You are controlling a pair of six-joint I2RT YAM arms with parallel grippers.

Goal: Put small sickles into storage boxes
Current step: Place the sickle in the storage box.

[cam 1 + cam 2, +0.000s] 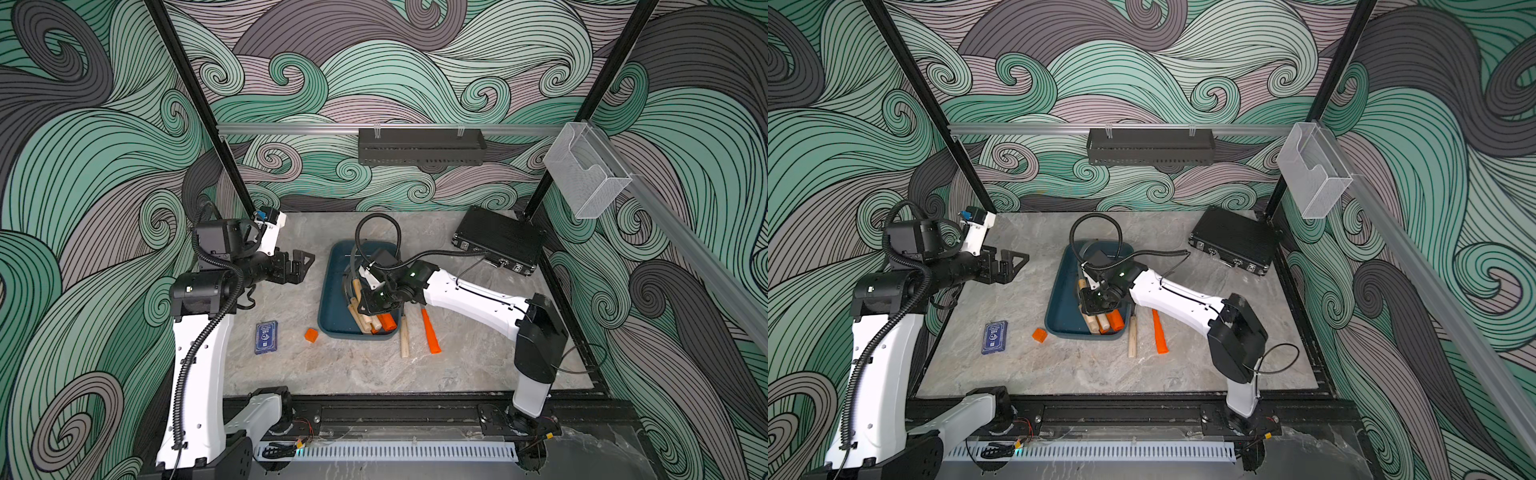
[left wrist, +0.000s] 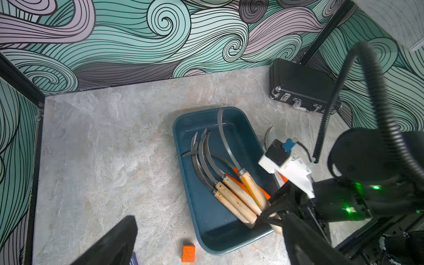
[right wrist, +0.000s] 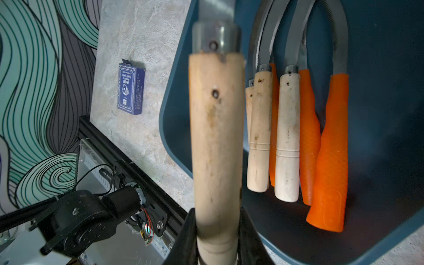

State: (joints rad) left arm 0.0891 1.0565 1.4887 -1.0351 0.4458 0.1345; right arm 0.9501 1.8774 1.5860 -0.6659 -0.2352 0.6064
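Note:
The dark teal storage box (image 1: pixel 336 286) (image 1: pixel 1064 303) (image 2: pixel 183 128) sits mid-table with several small sickles (image 2: pixel 231 199) (image 3: pixel 286 137) lying in it, wooden and orange handles side by side. My right gripper (image 1: pixel 370 303) (image 1: pixel 1096 301) (image 3: pixel 216 220) hangs over the box's near end, shut on the butt of a wooden-handled sickle (image 3: pixel 215 128) (image 2: pixel 252 185) whose blade points toward the far end. Two more sickles lie on the table right of the box, one wooden (image 1: pixel 404 336) and one orange (image 1: pixel 430 332), their blades under the right arm. My left gripper (image 1: pixel 301 266) (image 1: pixel 1011 266) (image 2: pixel 207 229) hovers open left of the box, holding nothing.
An orange cube (image 1: pixel 311 335) and a blue card box (image 1: pixel 266 337) lie left of the box near the front. A black ribbed case (image 1: pixel 498 241) sits at the back right. A silver-grey mesh bin (image 1: pixel 582 170) and a black rack (image 1: pixel 419 145) hang on the wall rails.

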